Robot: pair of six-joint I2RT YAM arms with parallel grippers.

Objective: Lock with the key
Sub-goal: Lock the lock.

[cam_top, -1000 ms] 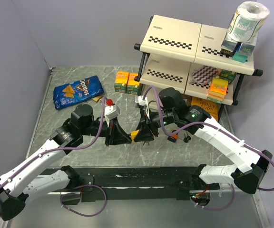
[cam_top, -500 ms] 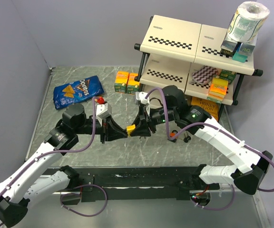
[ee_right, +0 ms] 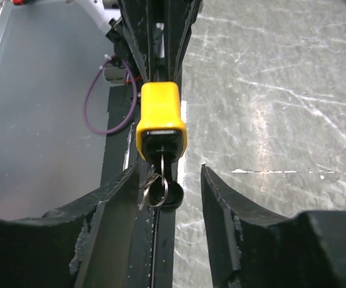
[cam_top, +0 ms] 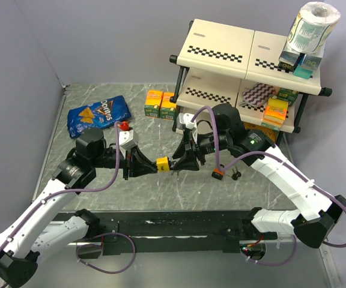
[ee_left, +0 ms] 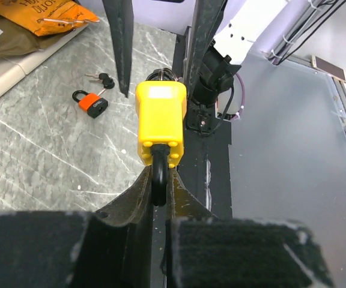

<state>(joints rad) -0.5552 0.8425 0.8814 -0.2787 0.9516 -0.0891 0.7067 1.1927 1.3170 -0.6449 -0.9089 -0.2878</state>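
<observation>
Bright, even light; foreground soft — perhaps defocused.

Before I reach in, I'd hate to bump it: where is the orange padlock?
In the top view, the orange padlock lies on the table just right of the right hand, its keys beside it.

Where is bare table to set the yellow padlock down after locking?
Bare table runs from under the yellow padlock to the black base rail. A smaller patch sits between the Doritos bag and orange boxes. Crowded right: orange padlock, shelf rack.
</observation>
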